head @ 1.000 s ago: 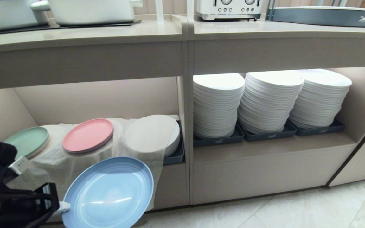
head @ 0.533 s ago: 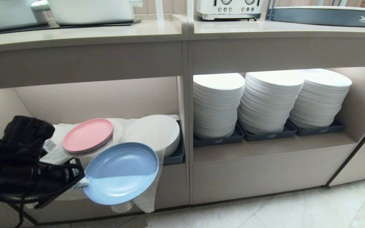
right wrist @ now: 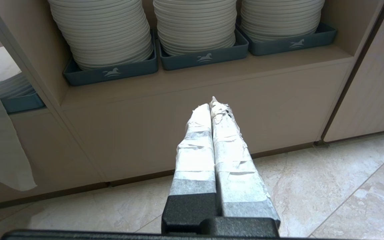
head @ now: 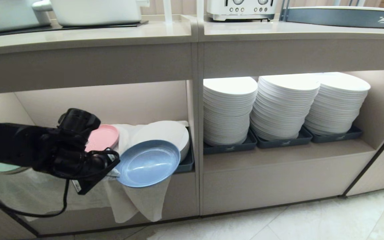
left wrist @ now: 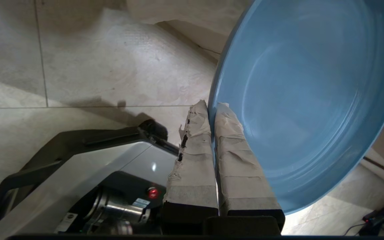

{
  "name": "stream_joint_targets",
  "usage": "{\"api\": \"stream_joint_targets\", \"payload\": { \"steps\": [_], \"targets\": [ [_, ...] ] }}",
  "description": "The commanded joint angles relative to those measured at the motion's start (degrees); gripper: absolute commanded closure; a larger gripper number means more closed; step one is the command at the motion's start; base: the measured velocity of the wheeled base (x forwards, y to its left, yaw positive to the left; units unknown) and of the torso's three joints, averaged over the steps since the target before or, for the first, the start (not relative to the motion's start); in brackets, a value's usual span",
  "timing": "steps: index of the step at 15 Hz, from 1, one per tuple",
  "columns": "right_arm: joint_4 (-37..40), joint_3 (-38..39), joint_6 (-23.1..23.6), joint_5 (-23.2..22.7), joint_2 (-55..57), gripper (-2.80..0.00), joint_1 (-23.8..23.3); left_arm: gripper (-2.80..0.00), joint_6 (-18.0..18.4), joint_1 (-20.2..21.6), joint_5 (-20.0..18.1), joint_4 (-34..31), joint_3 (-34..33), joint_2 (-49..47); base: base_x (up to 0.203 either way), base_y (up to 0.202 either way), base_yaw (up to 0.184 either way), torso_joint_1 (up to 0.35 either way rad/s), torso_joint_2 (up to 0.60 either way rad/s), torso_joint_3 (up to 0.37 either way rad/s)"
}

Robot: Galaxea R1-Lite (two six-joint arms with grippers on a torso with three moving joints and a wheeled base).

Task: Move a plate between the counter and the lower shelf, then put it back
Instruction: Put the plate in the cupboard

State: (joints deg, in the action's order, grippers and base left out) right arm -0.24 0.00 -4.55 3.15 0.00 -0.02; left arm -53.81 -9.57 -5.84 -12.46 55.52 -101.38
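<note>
My left gripper (head: 113, 171) (left wrist: 211, 105) is shut on the rim of the light-blue plate (head: 148, 163) (left wrist: 308, 100). The plate hangs tilted at the front of the lower shelf (head: 112, 100), over the draped white cloth (head: 138, 203) and just before the cloth-covered low stack of white plates (head: 163, 133). The beige counter (head: 112, 33) runs above. My right gripper (right wrist: 212, 104) is shut and empty, parked low over the floor in front of the cabinet with the three tall stacks.
A pink plate (head: 103, 137) and a pale green plate (head: 5, 167) lie on the cloth behind my left arm. Three tall white plate stacks (head: 282, 106) fill the right compartment. A white pot (head: 95, 11), toaster (head: 240, 8) and grey tray (head: 342, 16) stand on the counter.
My left arm has reached forward to the right, carrying the blue plate at about the same height to the shelf's front edge. The arm now hides most of the green plate.
</note>
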Motion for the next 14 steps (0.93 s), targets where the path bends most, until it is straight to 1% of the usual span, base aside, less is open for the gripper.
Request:
{"api": "stream_joint_targets", "payload": {
  "steps": [1,4,6,10,12,14],
  "targets": [
    [0.0,0.0,0.0,0.0,0.0,0.00,0.0,0.00,-1.4,-0.7,0.1,-0.1,3.8,-4.9,0.000,0.000,0.000,0.000,0.00,0.000],
    [0.0,0.0,0.0,0.0,0.0,0.00,0.0,0.00,-2.9,-1.5,0.4,-0.1,8.8,-9.7,0.000,0.000,0.000,0.000,0.00,0.000],
    [0.0,0.0,0.0,0.0,0.0,0.00,0.0,0.00,-3.1,-1.4,0.5,0.0,11.6,-12.3,0.000,0.000,0.000,0.000,0.00,0.000],
    [0.0,0.0,0.0,0.0,0.0,0.00,0.0,0.00,-5.3,-1.2,1.3,-0.1,17.9,-16.7,0.000,0.000,0.000,0.000,0.00,0.000],
    [0.0,0.0,0.0,0.0,0.0,0.00,0.0,0.00,-5.6,-0.9,2.4,-0.1,20.9,-18.9,0.000,0.000,0.000,0.000,0.00,0.000],
    [0.0,0.0,0.0,0.0,0.0,0.00,-0.1,0.00,-5.8,0.1,2.7,-0.1,24.1,-20.9,0.000,0.000,0.000,0.000,0.00,0.000]
  ]
}}
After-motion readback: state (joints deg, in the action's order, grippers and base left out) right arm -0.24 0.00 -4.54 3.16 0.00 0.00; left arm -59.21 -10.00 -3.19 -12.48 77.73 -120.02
